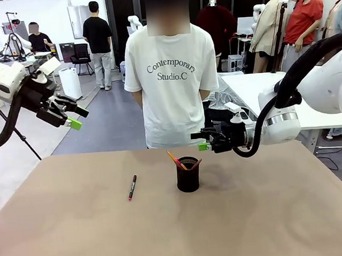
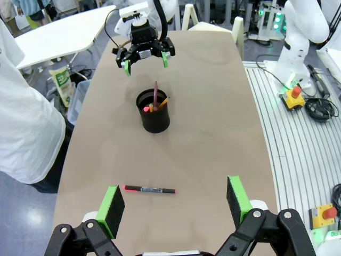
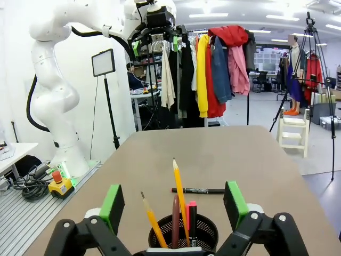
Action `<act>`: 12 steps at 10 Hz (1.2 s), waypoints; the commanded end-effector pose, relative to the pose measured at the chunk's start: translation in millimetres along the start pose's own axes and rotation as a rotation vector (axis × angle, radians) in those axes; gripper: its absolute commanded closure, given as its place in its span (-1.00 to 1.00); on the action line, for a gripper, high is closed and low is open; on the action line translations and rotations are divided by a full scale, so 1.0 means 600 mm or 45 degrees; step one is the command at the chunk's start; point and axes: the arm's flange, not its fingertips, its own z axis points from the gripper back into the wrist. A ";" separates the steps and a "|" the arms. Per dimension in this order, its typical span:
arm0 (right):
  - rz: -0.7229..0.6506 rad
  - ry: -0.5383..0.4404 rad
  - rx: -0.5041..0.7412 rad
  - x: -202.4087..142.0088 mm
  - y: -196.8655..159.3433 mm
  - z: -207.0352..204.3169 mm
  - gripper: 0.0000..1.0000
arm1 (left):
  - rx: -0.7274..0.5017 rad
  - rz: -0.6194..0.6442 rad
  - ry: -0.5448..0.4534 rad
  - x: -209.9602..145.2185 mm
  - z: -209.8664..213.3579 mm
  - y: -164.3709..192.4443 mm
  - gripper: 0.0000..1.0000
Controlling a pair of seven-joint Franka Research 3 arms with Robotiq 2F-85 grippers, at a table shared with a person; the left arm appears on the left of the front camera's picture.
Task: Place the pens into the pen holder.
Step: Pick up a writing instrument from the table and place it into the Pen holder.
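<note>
The dark thin pen with a red end lies flat, left of the black wire-mesh pen holder. Its long axis runs from my side toward the person. Other pens stand leaning in the cup. My right gripper hangs wide and empty just beyond the holder. My left gripper hovers high at the left, jaws wide, and is likely the one to fetch that pen.

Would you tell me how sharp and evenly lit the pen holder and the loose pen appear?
Front view: pen holder and loose pen sharp, soft even light, faint shadows. Left wrist view: both crisp, wide-angle lens bows the table edges. Right wrist view: both in focus, ceiling lights bright.
</note>
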 end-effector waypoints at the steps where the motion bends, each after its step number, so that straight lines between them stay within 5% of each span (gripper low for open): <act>1: 0.002 -0.002 0.002 0.002 -0.001 -0.001 -1.00 | -0.008 0.004 -0.004 -0.001 0.004 -0.003 -1.00; 4: 0.000 0.000 0.000 0.000 0.000 0.000 -1.00 | -0.008 0.004 -0.004 -0.001 0.004 -0.003 -1.00; 9: -0.127 0.342 0.042 0.147 0.007 0.011 -1.00 | -0.008 0.004 -0.004 -0.001 0.004 -0.003 -1.00; 12: -0.037 0.633 0.008 0.223 -0.002 0.032 -1.00 | -0.008 0.004 -0.004 -0.001 0.004 -0.003 -1.00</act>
